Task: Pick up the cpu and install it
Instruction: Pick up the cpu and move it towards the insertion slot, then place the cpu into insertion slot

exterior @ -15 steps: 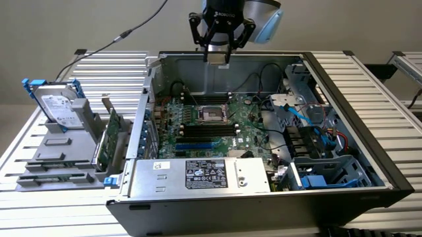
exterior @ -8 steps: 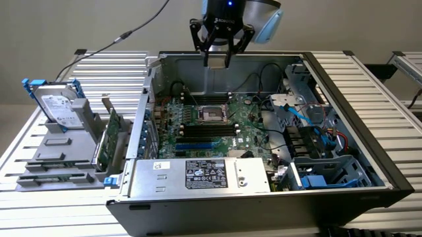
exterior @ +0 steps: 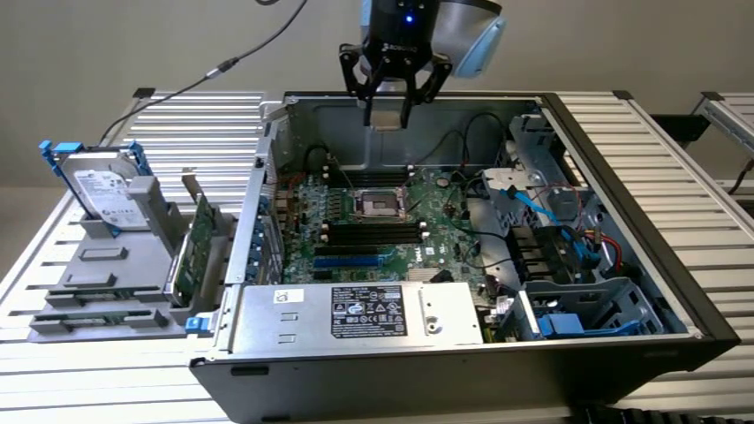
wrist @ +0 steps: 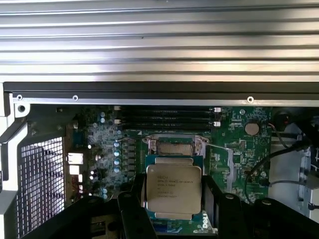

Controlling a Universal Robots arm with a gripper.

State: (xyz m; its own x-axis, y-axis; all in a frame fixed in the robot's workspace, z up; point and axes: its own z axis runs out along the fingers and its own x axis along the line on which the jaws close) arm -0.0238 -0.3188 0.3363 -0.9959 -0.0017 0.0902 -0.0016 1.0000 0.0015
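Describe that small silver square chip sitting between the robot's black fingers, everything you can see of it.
The cpu is a flat square chip with a dull silver metal top. Its faint printed lines are too small to read, and a thin green board edge rims it. It lies level, top toward the wrist camera, clamped by the hand, whose black fingers press two opposite sides. It hangs in the air above the green motherboard, well above the open socket, touching nothing else.

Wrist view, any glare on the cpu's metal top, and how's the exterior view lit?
Wrist view: soft even sheen on the cpu, no hot spot; the ribbed table surface is brightest. Exterior view: even light, the computer case darker along its far wall.
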